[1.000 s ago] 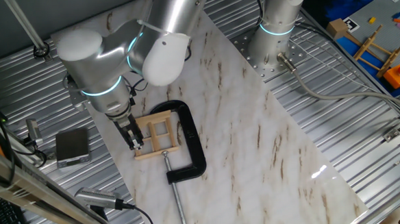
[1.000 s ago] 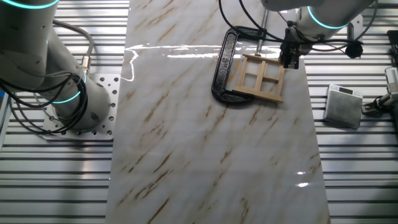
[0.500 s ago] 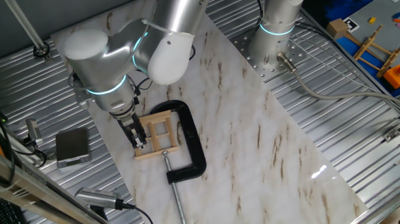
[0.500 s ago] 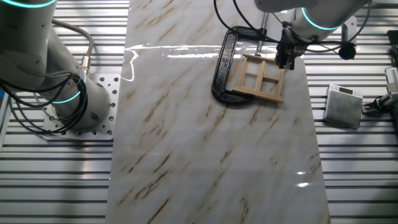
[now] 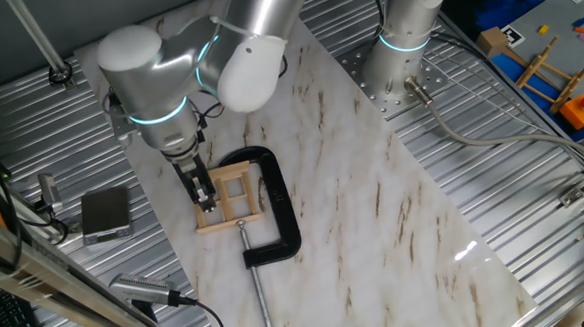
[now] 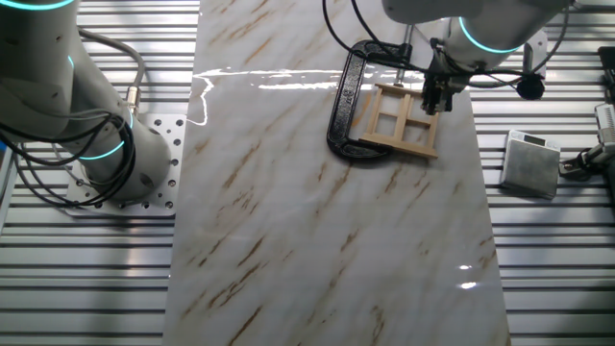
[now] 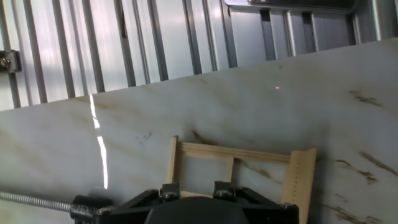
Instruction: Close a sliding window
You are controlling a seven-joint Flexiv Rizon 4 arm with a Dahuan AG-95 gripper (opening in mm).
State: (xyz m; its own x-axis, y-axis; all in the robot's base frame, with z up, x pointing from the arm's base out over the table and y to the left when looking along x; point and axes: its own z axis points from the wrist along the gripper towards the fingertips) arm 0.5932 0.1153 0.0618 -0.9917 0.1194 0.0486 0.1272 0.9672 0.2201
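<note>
One claw (image 5: 205, 195) is doing all the work, and it's hovering above the sliding window's (image 5: 228, 195) outer edge, on the side away from the black C-clamp (image 5: 279, 209). Fingers are looking pinched close together, but they're not grasping a bar, and honestly I can't tell if they're nudging it. The window is lying flat on the marble surface (image 5: 375, 209), sitting inside the clamp's mouth. In the hand view the frame (image 7: 236, 168) is sitting right under the claw. I'm guessing the slide is partway, with the final push left to do.
</note>
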